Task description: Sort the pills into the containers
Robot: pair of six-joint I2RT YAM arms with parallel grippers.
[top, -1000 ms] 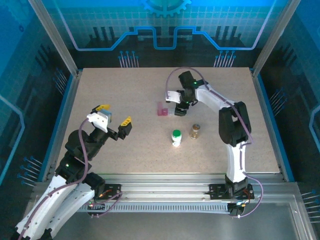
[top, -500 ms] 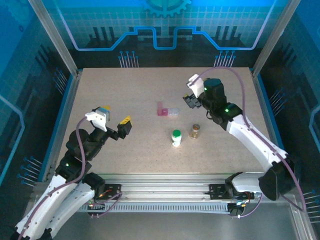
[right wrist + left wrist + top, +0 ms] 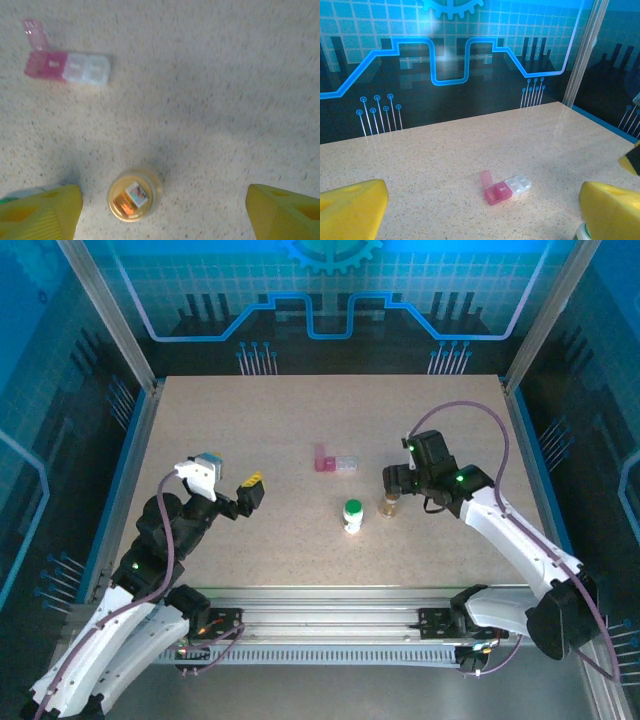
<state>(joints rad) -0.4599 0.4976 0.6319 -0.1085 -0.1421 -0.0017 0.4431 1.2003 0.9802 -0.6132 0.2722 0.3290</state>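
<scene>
The clear-and-pink pill box (image 3: 335,461) lies mid-table with one pink lid flipped up; it is also in the left wrist view (image 3: 507,187) and the right wrist view (image 3: 67,66). The white bottle with a green cap (image 3: 352,514) stands upright nearer the arms. To its right stands the amber vial (image 3: 390,503), seen from straight above (image 3: 135,195) with a gold cap. My right gripper (image 3: 393,485) hovers over the vial, open (image 3: 162,212), and the vial sits near its left finger (image 3: 42,210). My left gripper (image 3: 230,476) is open (image 3: 480,210) and apart from everything, facing the pill box. The pills are hidden.
Blue side walls and aluminium posts (image 3: 140,360) border the speckled table (image 3: 250,420). The bottle's edge (image 3: 580,233) peeks in beside my left gripper's right finger (image 3: 612,205).
My right arm has pulled back from the pill box and swung toward the near side, ending above the amber vial. The left arm has barely shifted.
</scene>
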